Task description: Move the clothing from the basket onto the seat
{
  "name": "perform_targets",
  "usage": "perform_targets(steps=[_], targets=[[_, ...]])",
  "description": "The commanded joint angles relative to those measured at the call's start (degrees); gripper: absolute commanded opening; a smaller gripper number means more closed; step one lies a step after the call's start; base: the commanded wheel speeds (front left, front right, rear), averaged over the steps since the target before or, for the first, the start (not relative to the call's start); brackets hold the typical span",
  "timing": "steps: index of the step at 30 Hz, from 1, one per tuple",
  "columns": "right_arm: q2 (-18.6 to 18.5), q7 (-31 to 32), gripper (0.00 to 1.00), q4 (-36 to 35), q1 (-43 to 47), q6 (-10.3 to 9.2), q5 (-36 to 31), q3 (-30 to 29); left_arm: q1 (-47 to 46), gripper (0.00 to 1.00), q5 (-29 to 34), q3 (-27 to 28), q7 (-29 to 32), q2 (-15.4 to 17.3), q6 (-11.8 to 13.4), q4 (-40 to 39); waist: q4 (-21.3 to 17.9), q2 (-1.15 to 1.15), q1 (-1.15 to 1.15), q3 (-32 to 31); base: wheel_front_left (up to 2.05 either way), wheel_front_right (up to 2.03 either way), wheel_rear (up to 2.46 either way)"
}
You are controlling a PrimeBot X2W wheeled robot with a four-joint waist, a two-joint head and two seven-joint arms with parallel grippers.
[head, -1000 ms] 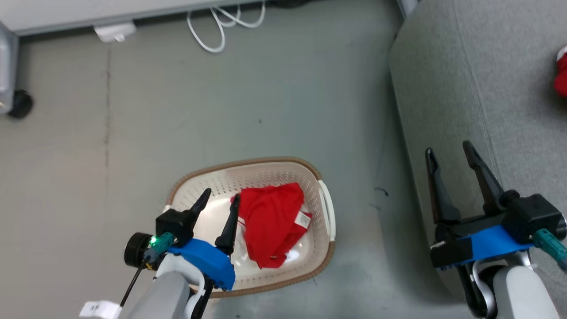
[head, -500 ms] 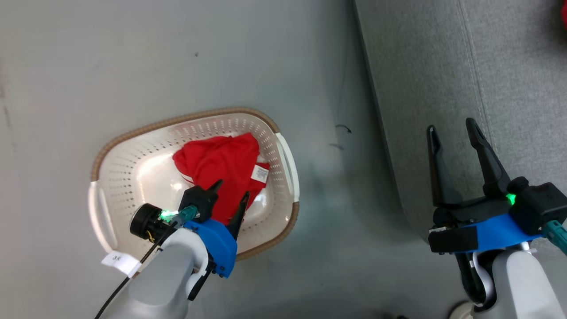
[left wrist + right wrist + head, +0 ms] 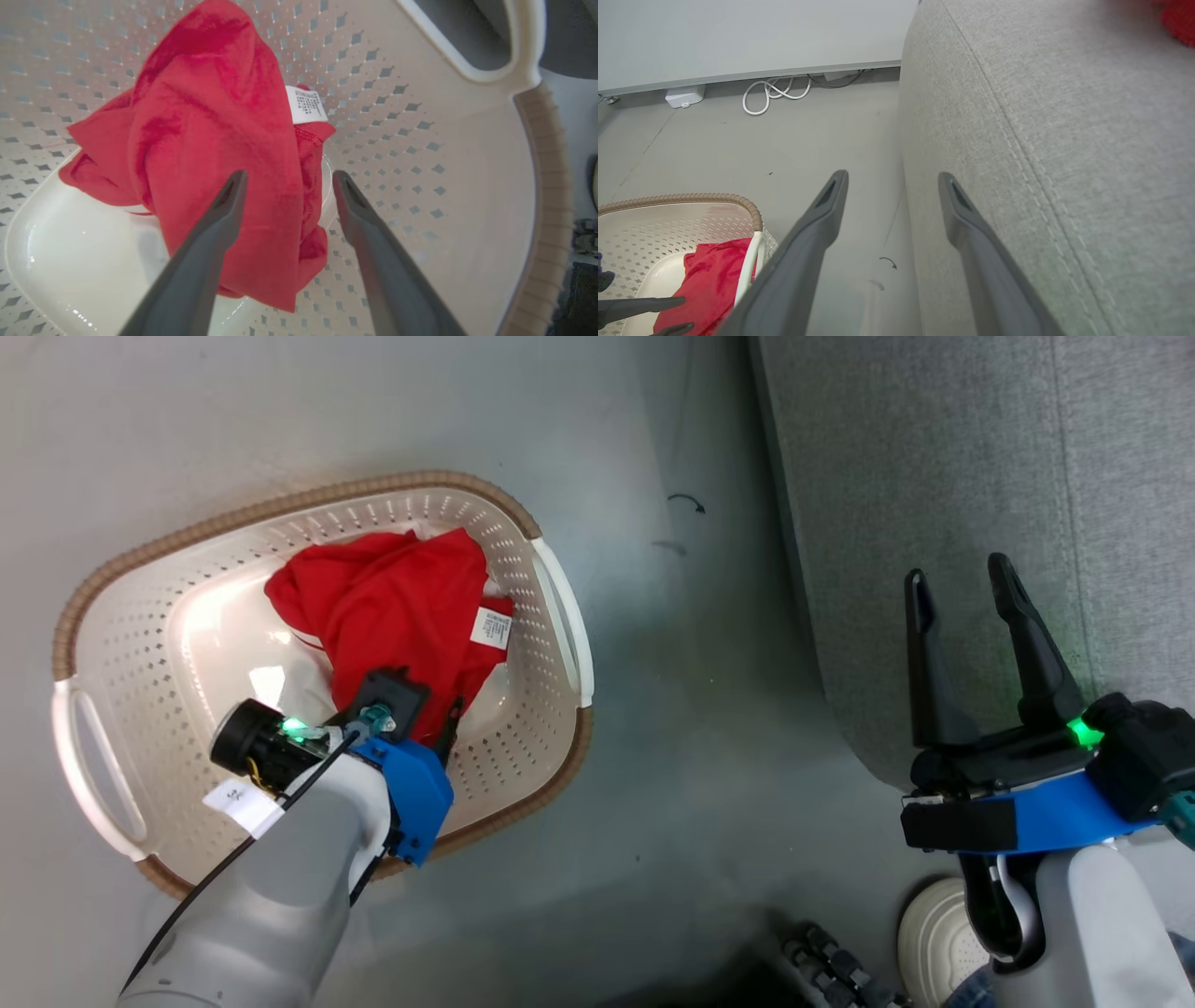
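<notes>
Left wrist view: left tool (image 3: 289, 175) held spread over red clothing (image 3: 205, 116) in basket (image 3: 467, 177). Fabric judged soft, light, limp; raised central fold best pinched. Also spread and empty: right tool (image 3: 957, 571).

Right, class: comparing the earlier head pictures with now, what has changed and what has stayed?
The left gripper has gone down into the basket, open fingers over the red garment, not closed on it. The head camera also moved, so the basket's shift is only apparent. Unchanged: the garment lies in the basket; the right gripper stays open beside the sofa.
</notes>
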Motion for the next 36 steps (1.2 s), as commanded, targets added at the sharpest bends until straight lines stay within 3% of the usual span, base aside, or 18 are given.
perform_targets(steps=[1, 10, 15, 24, 36], targets=[[0.07, -0.4, 1.0, 0.13, -0.94, 0.03, 0.28, 0.21, -1.17, 1.0, 0.38, -0.1, 0.19, 0.04, 0.54, 0.68, -0.31, 0.0, -0.01, 1.22, 0.0, 0.0, 0.0], [0.08, -0.98, 1.0, 1.45, -2.2, 0.06, 1.07, 1.1, -4.66, 1.0, -0.3, 1.37, -0.67, -0.01, 8.68, 5.06, 0.1, 0.0, -0.01, 3.81, 0.0, 0.0, 0.0], [0.08, -1.19, 1.0, 2.18, -2.93, 0.09, 1.42, 1.69, -5.27, 1.0, -2.0, 3.2, -1.06, 0.86, 10.63, 5.93, 0.12, 0.0, -0.01, 4.3, 0.0, 0.0, 0.0], [0.07, -1.29, 1.0, 2.27, -3.43, 0.09, 1.8, 2.24, -6.16, 1.0, -7.53, 6.84, 1.72, 0.97, 4.27, 6.62, -0.58, 0.0, -0.01, 5.89, 0.0, 0.0, 0.0], [0.08, -1.31, 1.0, 1.43, -2.63, 0.11, 1.13, 2.24, -6.03, 1.0, -13.51, 9.99, 7.38, -1.59, -0.05, 6.76, -0.4, 0.0, -0.01, 6.65, 0.0, 0.0, 0.0]])
